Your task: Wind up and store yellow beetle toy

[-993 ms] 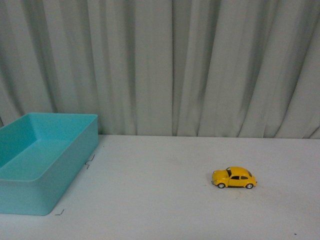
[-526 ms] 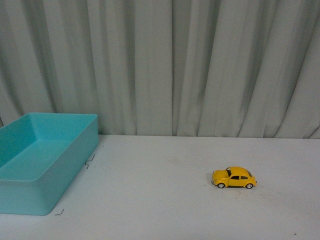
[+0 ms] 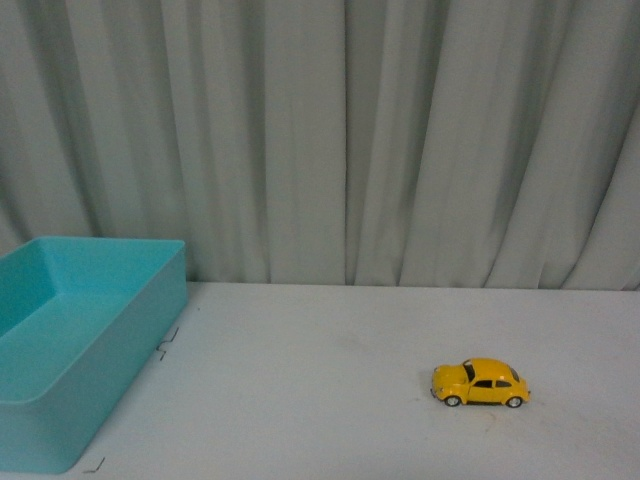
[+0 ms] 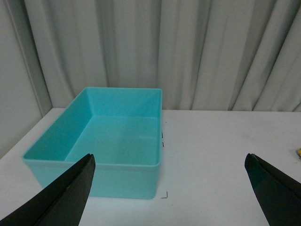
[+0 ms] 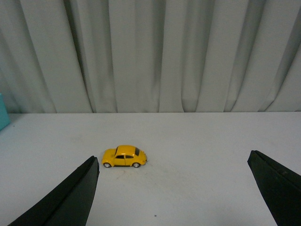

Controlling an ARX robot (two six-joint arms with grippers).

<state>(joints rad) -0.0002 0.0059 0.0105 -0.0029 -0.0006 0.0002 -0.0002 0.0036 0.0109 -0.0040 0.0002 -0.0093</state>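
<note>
Curtain (image 3: pixel 300 140) fabric, pale grey-green and hanging in vertical folds, closes off the far side of the scene. Below it lies the counter (image 3: pixel 320 420), a flat, matte white surface with a few small dark marks.

At the left of the counter stands the bin (image 3: pixel 145 335), an open rectangular tub of smooth teal plastic with rounded corners.

The left gripper (image 4: pixel 169 162) faces the bin. Its fingers (image 4: pixel 66 197) are black, tapered and matte, and are released and spread wide. The right gripper (image 5: pixel 174 157) has fingers (image 5: pixel 70 202) of the same kind, also released and spread wide.

The yellow beetle toy (image 3: pixel 481 383) stands on its wheels on the right part of the counter, well apart from the bin. In the right wrist view the yellow beetle toy (image 5: pixel 124 157) lies ahead of the spread fingers, nearer one of them, touching neither. Body is glossy and rounded, with dark windows and silver wheels.
</note>
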